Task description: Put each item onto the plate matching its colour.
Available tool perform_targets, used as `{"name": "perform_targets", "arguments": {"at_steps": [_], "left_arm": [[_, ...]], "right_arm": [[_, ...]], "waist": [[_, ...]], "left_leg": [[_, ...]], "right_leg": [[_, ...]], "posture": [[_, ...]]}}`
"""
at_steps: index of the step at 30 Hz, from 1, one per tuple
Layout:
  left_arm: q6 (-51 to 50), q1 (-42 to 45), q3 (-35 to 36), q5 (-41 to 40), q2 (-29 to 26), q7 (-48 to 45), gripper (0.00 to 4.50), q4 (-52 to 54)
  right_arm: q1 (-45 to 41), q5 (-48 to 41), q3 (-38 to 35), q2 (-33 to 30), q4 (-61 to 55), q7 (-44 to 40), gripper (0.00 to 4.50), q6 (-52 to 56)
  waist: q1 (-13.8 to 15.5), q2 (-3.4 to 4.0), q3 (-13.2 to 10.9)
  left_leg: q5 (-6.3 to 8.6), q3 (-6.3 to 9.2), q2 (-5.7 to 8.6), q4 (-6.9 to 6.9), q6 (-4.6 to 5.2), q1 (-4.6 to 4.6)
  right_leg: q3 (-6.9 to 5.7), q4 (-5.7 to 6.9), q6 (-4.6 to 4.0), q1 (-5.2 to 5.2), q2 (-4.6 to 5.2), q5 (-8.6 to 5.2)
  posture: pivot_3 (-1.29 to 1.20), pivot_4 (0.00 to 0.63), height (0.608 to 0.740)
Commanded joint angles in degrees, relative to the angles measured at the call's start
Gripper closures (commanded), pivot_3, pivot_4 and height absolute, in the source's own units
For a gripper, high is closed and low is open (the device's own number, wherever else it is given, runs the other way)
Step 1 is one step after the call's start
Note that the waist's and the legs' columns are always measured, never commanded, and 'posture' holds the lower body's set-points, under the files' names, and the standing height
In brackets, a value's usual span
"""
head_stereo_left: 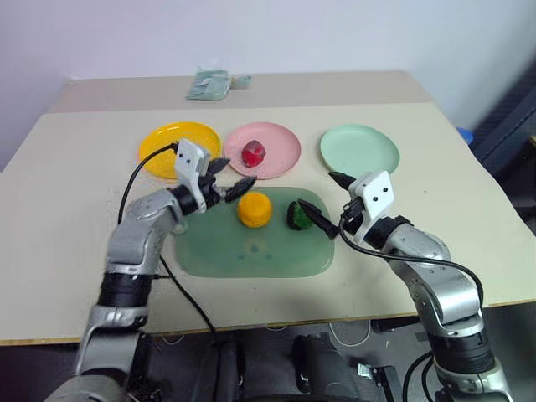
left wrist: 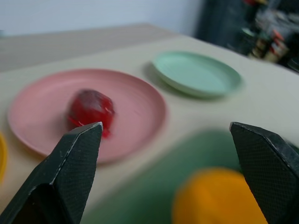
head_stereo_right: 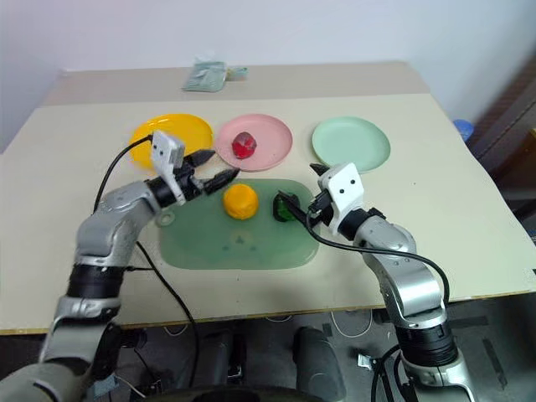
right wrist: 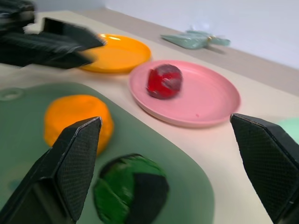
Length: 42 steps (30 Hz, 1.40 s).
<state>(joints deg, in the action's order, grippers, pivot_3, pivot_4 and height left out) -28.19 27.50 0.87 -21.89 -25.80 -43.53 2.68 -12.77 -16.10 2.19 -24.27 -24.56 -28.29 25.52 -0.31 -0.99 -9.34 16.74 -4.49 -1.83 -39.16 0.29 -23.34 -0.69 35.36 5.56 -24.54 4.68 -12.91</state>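
The red lump (head_stereo_left: 253, 152) lies on the pink plate (head_stereo_left: 281, 142). On the translucent green mat (head_stereo_left: 251, 251) rest the orange-yellow lump (head_stereo_left: 253, 209) and, beside it, the green lump with black patches (head_stereo_left: 297, 215). The yellow plate (head_stereo_left: 172, 142) and the mint green plate (head_stereo_left: 359, 149) hold nothing. My left gripper (head_stereo_left: 233, 176) hangs open between the pink plate and the orange lump, empty. My right gripper (head_stereo_left: 316, 188) is open too, its lower finger close by the green lump (right wrist: 131, 193), gripping nothing.
A small pale green packet (head_stereo_left: 209, 84) lies at the table's far edge behind the plates. The three plates stand in a row beyond the mat. Black cables trail from both wrists down over the table's front edge.
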Motion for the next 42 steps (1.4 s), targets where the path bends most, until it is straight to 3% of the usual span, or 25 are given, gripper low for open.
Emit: {"name": "perform_targets", "arguments": {"at_steps": [1, 5, 12, 18, 22, 27, 32, 33, 37, 42], "left_arm": [[0.0, -1.3, -2.7, 0.5, -3.0, -3.7, 0.04, 4.8], [-0.8, -1.7, -5.2, 1.3, -4.2, -4.8, 0.04, 5.3], [3.8, 1.0, -12.0, 10.7, -3.7, -2.9, 0.04, -1.5], [4.5, 2.2, -11.5, 11.5, -0.8, -1.6, 0.04, -4.6], [4.1, 1.9, -10.9, 11.0, 0.0, -1.7, 1.28, -4.1], [2.6, 0.6, -7.7, 9.6, 1.7, 1.9, 1.43, -1.7], [4.1, 1.6, -0.1, 11.3, 5.2, 14.4, 1.43, -2.4], [2.9, 3.3, 2.2, 12.4, 6.7, 20.4, 1.43, -3.8], [-0.3, 12.4, 8.6, 18.8, 10.3, 42.7, 1.43, -14.4], [2.2, 22.8, 11.7, 20.6, 9.1, 50.9, 1.43, -32.5]], "right_arm": [[-0.5, -0.7, -0.6, -0.4, -1.3, -1.2, 0.00, -1.4], [0.4, -0.8, -0.3, -0.5, -2.0, -2.5, 0.00, -1.6], [2.1, -0.5, -0.5, -0.5, -3.3, -2.9, 0.00, -1.7], [2.9, 0.0, 0.1, 0.0, -4.3, -2.1, 0.00, -1.5], [2.9, 0.2, 0.3, 0.2, -4.4, -1.8, 0.00, -1.5], [2.6, 0.2, 0.6, 0.3, -4.3, -1.7, 0.00, -1.6], [2.5, 0.1, 0.5, 0.5, -4.2, -1.4, 0.00, -1.7], [2.3, 0.1, 0.6, 0.5, -3.9, -1.5, 0.00, -1.8], [0.7, 0.3, 1.5, 1.1, -1.7, -2.1, 0.00, -2.8], [-1.1, 0.5, 2.4, 1.7, 0.4, -2.6, 0.00, -4.0]], "waist": [[0.0, 0.00, 0.0], [-0.2, 0.00, 0.0], [-0.3, 0.00, 0.0], [-0.3, 0.00, 0.0], [-0.3, 0.00, 0.0], [-0.3, 0.00, 0.0], [-0.3, -0.01, 0.0], [-0.3, -0.01, 0.0], [0.1, -0.08, 0.0], [0.0, -0.08, 0.0]], "left_leg": [[0.00, 0.00, 0.00, -0.02, 0.00, 0.00], [0.01, 0.00, 0.00, -0.01, 0.01, -0.01], [0.01, -0.02, 0.03, 0.00, 0.02, 0.00], [0.02, -0.01, 0.02, 0.00, 0.03, -0.01], [0.02, -0.01, 0.01, 0.00, 0.03, -0.01], [0.02, -0.01, 0.01, -0.01, 0.03, -0.01], [0.02, 0.03, 0.01, -0.01, 0.03, -0.01], [0.02, 0.03, 0.01, -0.01, 0.03, -0.01], [0.01, 0.07, 0.05, -0.05, 0.03, -0.02], [0.01, 0.01, 0.08, -0.02, 0.03, -0.01]], "right_leg": [[0.01, -0.01, -0.01, 0.02, 0.01, 0.00], [0.02, -0.03, -0.01, 0.00, -0.01, -0.01], [0.02, -0.02, 0.01, -0.01, -0.02, 0.00], [0.02, -0.02, 0.05, -0.02, -0.02, 0.02], [0.02, -0.02, 0.06, -0.02, -0.02, 0.03], [0.02, -0.02, 0.07, -0.02, -0.01, 0.03], [0.02, -0.01, 0.19, -0.02, -0.01, 0.10], [0.02, -0.01, 0.19, -0.02, -0.01, 0.10], [0.01, 0.00, 0.23, 0.00, -0.01, 0.13], [-0.01, -0.02, 0.31, 0.00, -0.02, 0.16]], "posture": [[0.00, 0.150, 0.740], [0.00, 0.150, 0.740], [0.00, 0.150, 0.740], [0.00, 0.150, 0.740], [0.00, 0.150, 0.740], [0.00, 0.150, 0.740], [0.00, 0.150, 0.740], [0.00, 0.150, 0.740], [0.00, 0.150, 0.740], [0.00, 0.150, 0.740]]}}
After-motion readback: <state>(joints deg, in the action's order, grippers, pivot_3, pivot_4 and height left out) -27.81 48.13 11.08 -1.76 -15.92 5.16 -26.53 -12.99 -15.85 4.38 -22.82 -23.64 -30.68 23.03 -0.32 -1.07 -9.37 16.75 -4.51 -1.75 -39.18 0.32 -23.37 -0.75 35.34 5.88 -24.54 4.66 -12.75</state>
